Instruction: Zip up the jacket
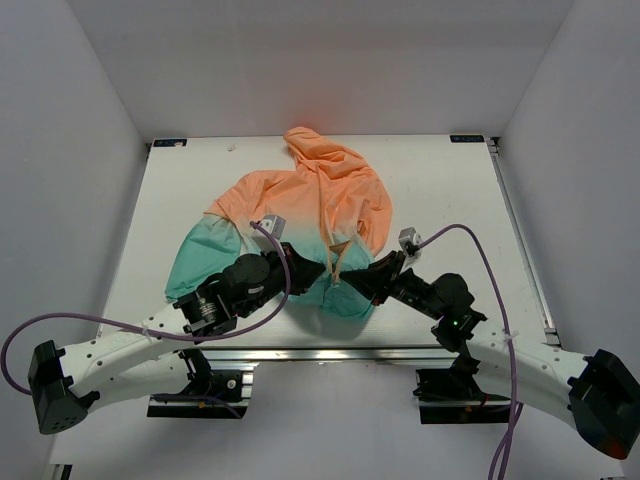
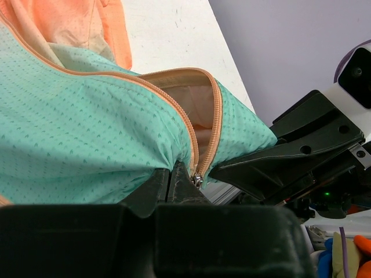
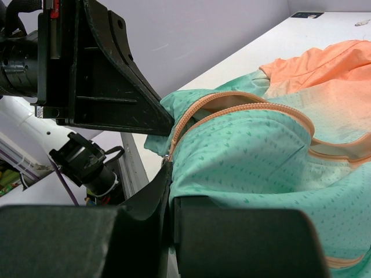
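The jacket [image 1: 320,200] lies on the table, peach hood far, teal hem near and held up. Its orange zipper [image 1: 335,262] is open all the way up from the hem, with the metal slider [image 2: 198,180] at the bottom. My left gripper [image 1: 303,268] is shut on the teal hem just left of the slider; its closed tips show in the left wrist view [image 2: 169,176]. My right gripper [image 1: 362,280] is shut on the hem at the right of the zipper [image 3: 232,113], tips [image 3: 170,179] beside the slider [image 3: 167,157]. The two grippers face each other closely.
The white table [image 1: 450,180] is boxed in by grey walls at the back and sides. Its metal front rail [image 1: 330,335] runs just below the hem. Purple cables [image 1: 270,240] loop over both arms. Coloured clutter [image 2: 348,255] lies off the table.
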